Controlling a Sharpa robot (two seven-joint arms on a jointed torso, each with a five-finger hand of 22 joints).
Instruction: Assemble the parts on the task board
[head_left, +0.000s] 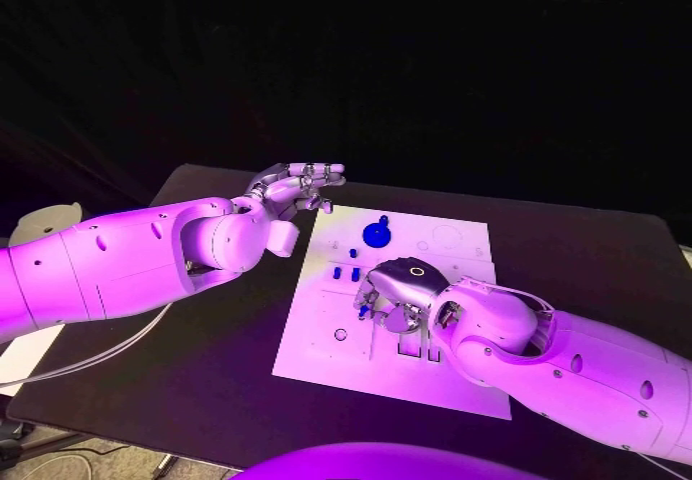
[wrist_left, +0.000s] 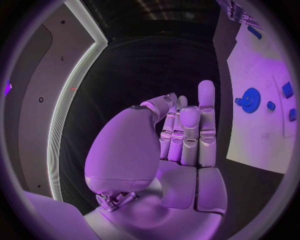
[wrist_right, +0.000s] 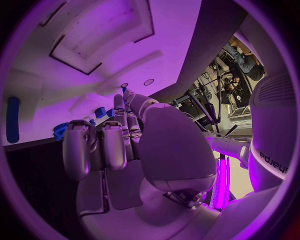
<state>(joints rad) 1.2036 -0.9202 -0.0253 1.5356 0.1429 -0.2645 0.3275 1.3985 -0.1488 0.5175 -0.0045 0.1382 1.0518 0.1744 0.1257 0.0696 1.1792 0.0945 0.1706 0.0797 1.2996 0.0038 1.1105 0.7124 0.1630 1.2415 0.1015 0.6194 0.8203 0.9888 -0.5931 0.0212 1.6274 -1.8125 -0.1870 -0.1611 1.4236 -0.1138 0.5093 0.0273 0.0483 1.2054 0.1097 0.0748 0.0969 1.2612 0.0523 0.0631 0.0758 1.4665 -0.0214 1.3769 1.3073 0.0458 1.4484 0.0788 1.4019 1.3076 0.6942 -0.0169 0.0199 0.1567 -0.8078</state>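
Here, the right hand (head_left: 400, 293) is lowered over the middle of the task board (head_left: 459, 385), its fingers (wrist_right: 120, 131) drawn together; whether a part is pinched cannot be told. Just beyond the fingertips small blue parts (head_left: 343, 270) stand, the blue gear (head_left: 376, 235) farther off. The left hand (head_left: 299, 186) is held off the board's far corner, fingers (wrist_left: 201, 120) straight, together, empty, presumably kept clear.

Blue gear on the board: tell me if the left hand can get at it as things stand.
Probably yes. The left hand holds nothing beside the task board, and the blue gear lies uncovered; the right hand is elsewhere.
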